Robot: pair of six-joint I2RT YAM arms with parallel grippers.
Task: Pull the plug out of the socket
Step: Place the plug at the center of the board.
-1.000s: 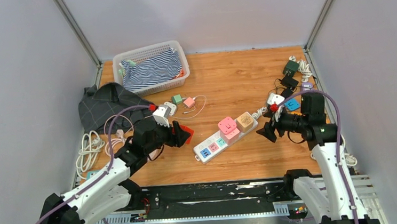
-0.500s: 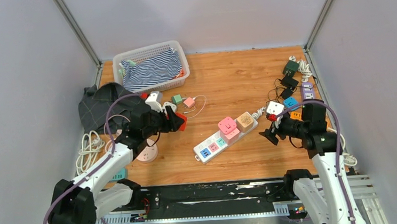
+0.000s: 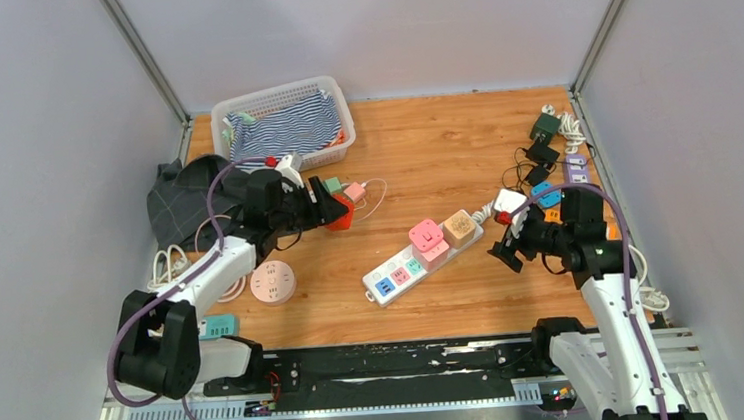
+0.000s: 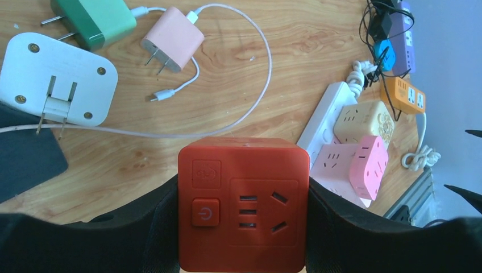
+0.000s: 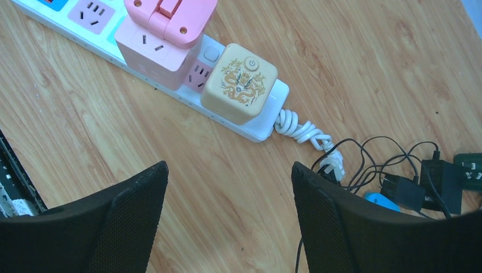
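Top view. Shows the left end effector (image 3: 333, 213) clenched on a red cube adapter (image 3: 341, 212), left of the middle of the desk (image 3: 424, 156), just beside a green charger (image 3: 332, 185) and a pink charger (image 3: 354, 191). Shows also the white power strip (image 3: 398, 271), lying slantwise near the middle and well apart from the red cube adapter, with a pink adapter (image 3: 427, 238) and a beige adapter (image 3: 459, 225) plugged in side by side toward its right end. Finds the right end effector (image 3: 502, 252) just to the right of this strip, released, holding nothing. Elsewhere: a white basket (image 3: 273, 90) with striped cloth (image 3: 281, 127) at the far left, a dark garment (image 3: 182, 200) beside it, a round pink socket (image 3: 272, 281) near the left arm, small plugs and cables (image 3: 544, 156) by the right wall.

Left wrist view. Fills the lower middle with the red cube adapter, pressed on both sides by the black fingers (image 4: 131, 239) (power button and one outlet turned to the camera). Behind it, on the wood: a white plug (image 4: 57, 79) with its prongs showing, both chargers, and further right the strip with its two adapters.

Right wrist view. Shows two black fingers (image 5: 113, 227) wide apart, only bare wood between them. Beyond them: the end of the strip, the beige adapter a small gap away from the pink one, and a coiled cord (image 5: 295, 128) leaving the strip.
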